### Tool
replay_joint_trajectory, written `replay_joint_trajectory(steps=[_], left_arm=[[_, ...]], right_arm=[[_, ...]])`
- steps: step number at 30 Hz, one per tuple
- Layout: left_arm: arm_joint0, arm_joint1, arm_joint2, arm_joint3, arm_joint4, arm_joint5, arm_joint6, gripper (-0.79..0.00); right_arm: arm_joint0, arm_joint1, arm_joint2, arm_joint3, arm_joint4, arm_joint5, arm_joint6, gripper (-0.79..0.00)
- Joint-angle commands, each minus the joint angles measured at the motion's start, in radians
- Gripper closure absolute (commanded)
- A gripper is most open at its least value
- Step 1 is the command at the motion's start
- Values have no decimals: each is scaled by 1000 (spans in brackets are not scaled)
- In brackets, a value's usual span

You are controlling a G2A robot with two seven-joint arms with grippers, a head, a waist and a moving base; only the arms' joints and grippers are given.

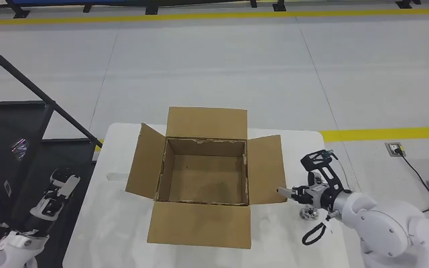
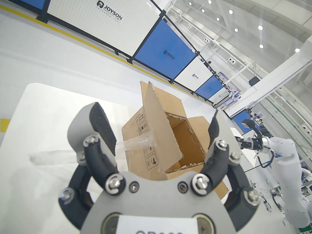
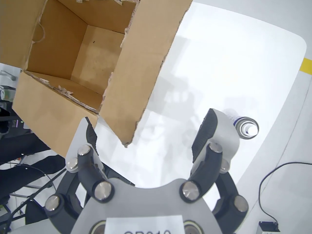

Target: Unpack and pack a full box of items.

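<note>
Table (image 1: pixel 120 228): white with rounded corners, and the box sits at about its middle.
Box (image 1: pixel 204 177): brown cardboard, standing upright with all four flaps folded outward. The bare floor inside is in plain sight with nothing lying on it, and the torn corrugated edges look ragged from here.
Right gripper (image 3: pixel 150 119): raised to about the height of the box's open top, at the right flap's outer edge, with its fingers (image 3: pixel 206 127) spread wide apart and nothing between them. One fingertip shows over that flap, near its lower corner; I cannot tell whether they touch.
Left gripper (image 2: pixel 156 115): out past the table's left edge and well apart from the box, facing it. Its pads (image 2: pixel 101 122) are also wide apart and carry nothing.
Clear plastic piece (image 2: pixel 136 143): a long see-through thing lying flat on the table at the box's left side (what it is I cannot make out).
Can (image 3: pixel 248 128): opaque, with a blue-and-white side, a metal rim and a white top. It appears to stand upright on the table to the right of the box, near the outer finger of the right gripper and not held.
</note>
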Motion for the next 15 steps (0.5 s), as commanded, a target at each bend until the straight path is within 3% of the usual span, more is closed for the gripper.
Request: replay_joint_trajectory(steps=[1, 7, 15], left_arm=[[0, 0, 0, 0, 0, 0, 0, -785], [0, 0, 0, 0, 0, 0, 0, -785], [0, 0, 0, 0, 0, 0, 0, -785]], right_arm=[[-17, 9, 44, 38, 6, -60, 11, -785], [-65, 31, 146, 178, -29, -150, 15, -785], [-45, 44, 84, 366, -46, -225, -12, -785]])
